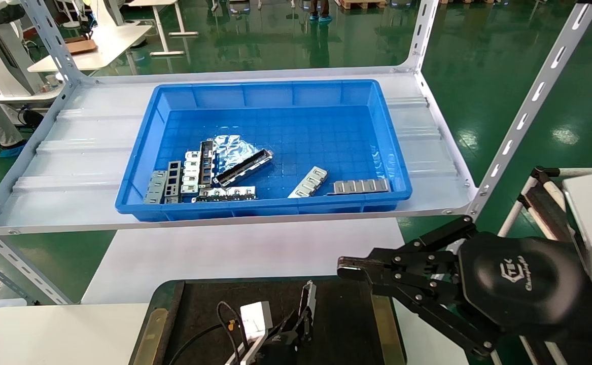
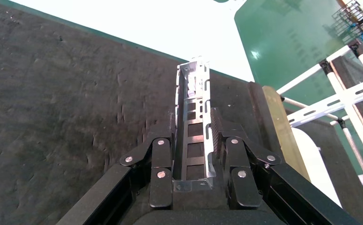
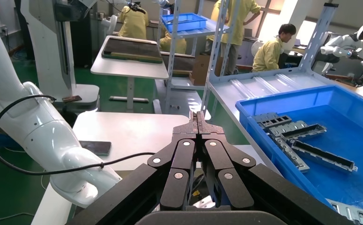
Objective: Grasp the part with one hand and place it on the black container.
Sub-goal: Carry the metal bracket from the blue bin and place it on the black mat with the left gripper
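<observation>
Your left black link-fingered gripper [image 2: 193, 140] is clamped on the slim silver-grey channel part [image 2: 196, 129] – its far end overhangs the fingertips above the flat black tray [image 2: 57, 93]. Releasing high may tip it. The right gripper [image 3: 197, 123], fingers together, hangs idle.

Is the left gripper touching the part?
Touching. Left wrist view: the left gripper has both fingers pressed against the part side walls, over the black container.

Silver part [image 2: 196, 126], matte black container [image 2: 67, 103]
</observation>
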